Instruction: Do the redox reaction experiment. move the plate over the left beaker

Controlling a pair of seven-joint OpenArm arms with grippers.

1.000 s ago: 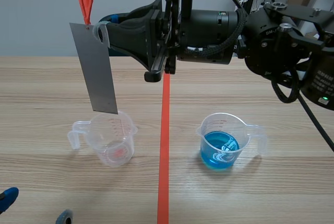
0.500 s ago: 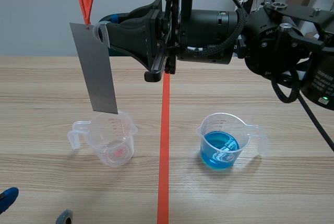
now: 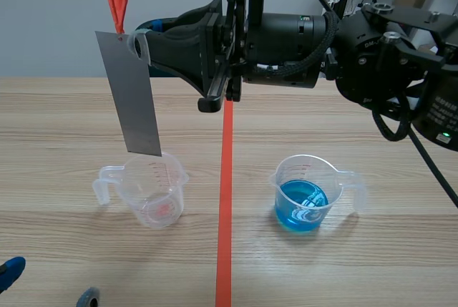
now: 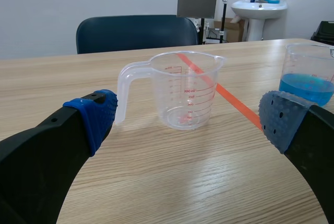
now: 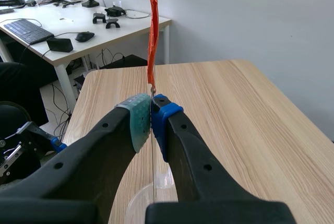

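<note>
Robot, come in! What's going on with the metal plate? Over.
Right jaws shut on plate, hanging just above left beaker rim. Left jaws open, low, empty. Nothing in the way.

Scene frontal, left wrist low; share beaker (image 3: 154,196) (image 4: 188,98).

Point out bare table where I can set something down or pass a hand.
Bare table lies between the empty beaker and the blue-filled beaker, along the tape line, and in front of the blue-filled beaker. Crowded: over the empty beaker, where the plate hangs from the right arm's jaws.
</note>
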